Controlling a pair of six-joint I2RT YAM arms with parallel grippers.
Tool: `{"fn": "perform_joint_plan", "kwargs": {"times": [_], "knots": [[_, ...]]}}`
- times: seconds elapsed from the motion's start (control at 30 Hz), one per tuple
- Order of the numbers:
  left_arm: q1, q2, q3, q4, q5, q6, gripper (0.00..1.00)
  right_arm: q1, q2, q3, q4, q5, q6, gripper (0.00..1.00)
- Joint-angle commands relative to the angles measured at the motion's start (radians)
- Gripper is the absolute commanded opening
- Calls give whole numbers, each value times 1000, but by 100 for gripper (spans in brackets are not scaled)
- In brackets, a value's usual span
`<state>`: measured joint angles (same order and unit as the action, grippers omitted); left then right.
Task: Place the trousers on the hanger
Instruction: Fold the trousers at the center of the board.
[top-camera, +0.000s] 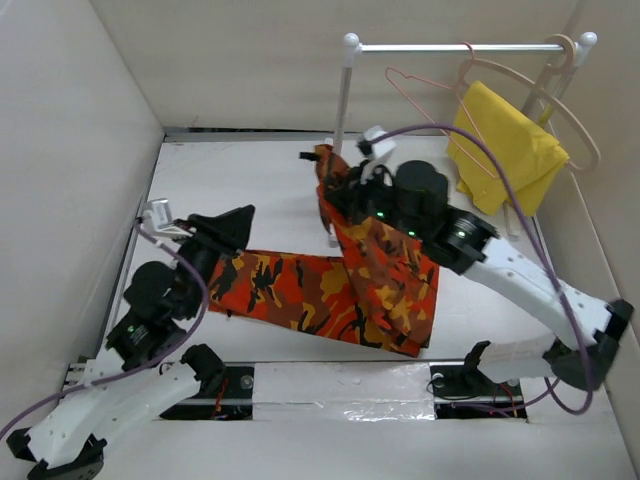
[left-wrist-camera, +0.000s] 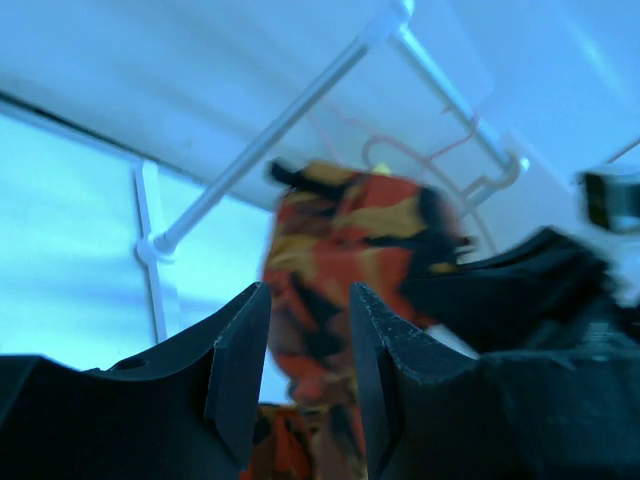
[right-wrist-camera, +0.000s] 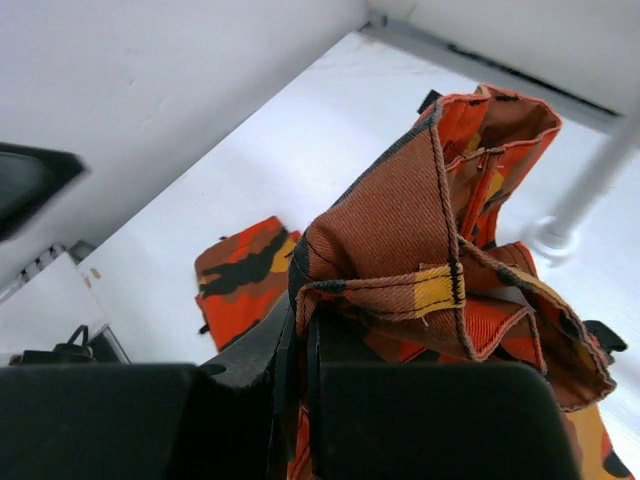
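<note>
Right gripper (right-wrist-camera: 300, 345) fingers clamp the waistband of the orange-red camouflage fabric trousers (top-camera: 330, 290), raised at frame centre; the legs lie lower left. Left gripper (left-wrist-camera: 310, 370) fingers stand narrowly parted, empty. Risk: unsupported legs may drag the cloth free short of the thin pink wire hanger (top-camera: 425, 100), upper right.

A yellow cloth (top-camera: 510, 150) and beige hanger (top-camera: 592, 150) hang from a white rail (top-camera: 450, 47).

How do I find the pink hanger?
Look at the white rail at the back right. Two hangers hang from it. The pink hanger is the left one: thin bare wire, while the beige wooden hanger is thicker and carries a yellow cloth.
</note>
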<state>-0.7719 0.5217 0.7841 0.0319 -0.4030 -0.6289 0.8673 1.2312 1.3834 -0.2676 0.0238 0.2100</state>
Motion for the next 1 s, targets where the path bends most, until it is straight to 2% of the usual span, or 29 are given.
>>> {"fn": "perform_joint_plan", "kwargs": {"times": [0.0, 0.1, 0.13, 0.2, 0.23, 0.27, 0.33, 0.4, 0.43, 0.53, 0.57, 0.6, 0.67, 0.7, 0.73, 0.77, 0.8, 0.83, 0.9, 0.93, 0.97], "knots": [[8, -60, 92, -144, -45, 67, 34, 96, 155, 133, 228, 24, -14, 0], [8, -121, 121, -173, -91, 83, 33, 191, 293, 222, 257, 37, -20, 0], [8, -135, 125, -200, -105, 80, 33, 215, 394, 250, 257, 38, -18, 0], [8, -175, 129, -223, -135, 69, 33, 268, 497, 322, 290, 36, -17, 0], [8, -190, 124, -231, -146, 63, 33, 313, 602, 347, 300, 48, -17, 18], [8, -222, 118, -234, -170, 54, 33, 331, 657, 371, 297, 54, -11, 32], [8, -250, 109, -260, -210, 41, 33, 352, 793, 442, 294, -2, 25, 50], [8, -293, 104, -280, -230, 25, 33, 352, 839, 457, 309, -76, 67, 56], [8, -307, 103, -300, -243, 21, 33, 352, 843, 429, 326, -105, 74, 63], [8, -333, 80, -325, -252, 11, 37, 352, 744, 318, 363, -67, 71, 79], [8, -327, 70, -332, -240, -6, 38, 336, 707, 284, 369, -62, 66, 79], [8, -322, 57, -334, -228, -6, 38, 326, 667, 245, 378, -61, 60, 79], [8, -298, 21, -304, -182, -23, 38, 305, 576, 115, 399, -44, 52, 68], [8, -287, -21, -285, -165, -26, 38, 276, 474, 67, 407, -33, 46, 59], [8, -273, -43, -239, -114, -26, 38, 259, 418, 18, 428, -28, 42, 28], [8, -240, -66, -213, -90, -28, 36, 237, 363, -63, 430, -28, 35, 12], [8, -221, -104, -189, -67, -29, 35, 186, 309, -96, 424, -28, 7, 1], [8, -200, -124, -128, -6, -32, 34, 156, 200, -124, 394, -12, -16, 0], [8, -120, -182, -45, 56, -23, 24, 83, 90, -168, 342, 21, -73, 0], [8, -88, -195, 38, 116, -23, 20, -16, -14, -178, 296, 25, -89, 0], [8, -21, -209, 78, 147, -22, 9, -77, -63, -185, 277, 10, -104, 0]]}}
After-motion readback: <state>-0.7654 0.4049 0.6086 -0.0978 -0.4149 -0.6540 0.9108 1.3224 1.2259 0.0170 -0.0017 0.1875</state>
